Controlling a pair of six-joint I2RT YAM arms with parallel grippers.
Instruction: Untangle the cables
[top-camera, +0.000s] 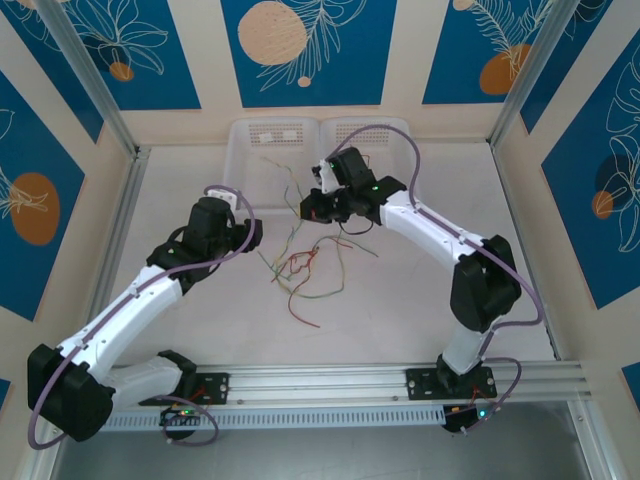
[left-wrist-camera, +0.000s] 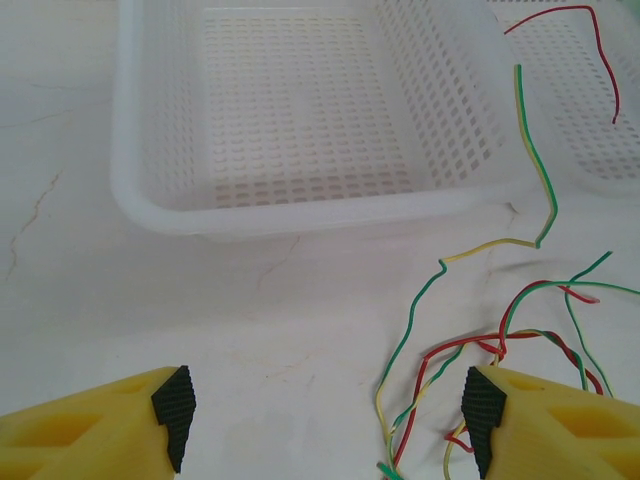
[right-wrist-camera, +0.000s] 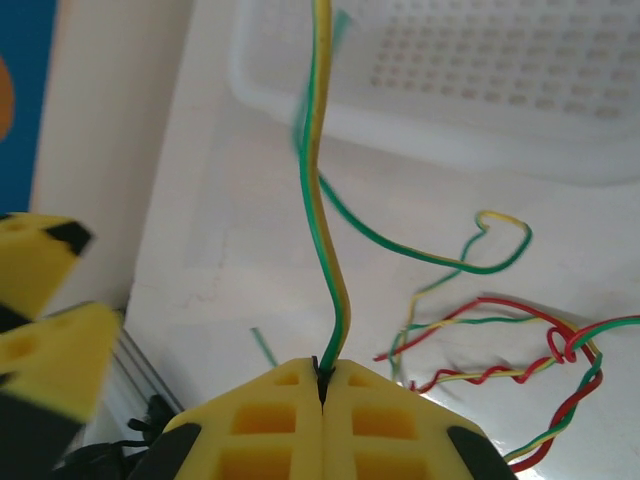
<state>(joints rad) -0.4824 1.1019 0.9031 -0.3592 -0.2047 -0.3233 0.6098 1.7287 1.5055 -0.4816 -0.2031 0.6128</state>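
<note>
The right gripper (right-wrist-camera: 322, 378) has its yellow fingers pressed together on one green-and-yellow wire (right-wrist-camera: 316, 130), which rises from the pinch toward the top of the right wrist view, taut enough to stand upright. The left gripper (left-wrist-camera: 325, 418) has its fingers wide apart with nothing between them, well above the table (top-camera: 420, 310) at the bottom of the left wrist view, just beside the tangle.

The cables (top-camera: 300, 268) lie in a loose knot at the centre of the overhead view, between the two grippers and below the two white perforated baskets (left-wrist-camera: 300, 212). In the right wrist view, red, green and yellow strands are plainly twisted round one another at lower right, forming a short braided run.

By my reading the task is at an early stage. One strand is gripped and partly raised, its far end is free over the left basket, and one red wire is clearly on its own. That red strand (left-wrist-camera: 600, 50) crosses the second basket at upper right of the left wrist view; I cannot tell whether it rests there or hangs above. Nearly all the separating remains.
</note>
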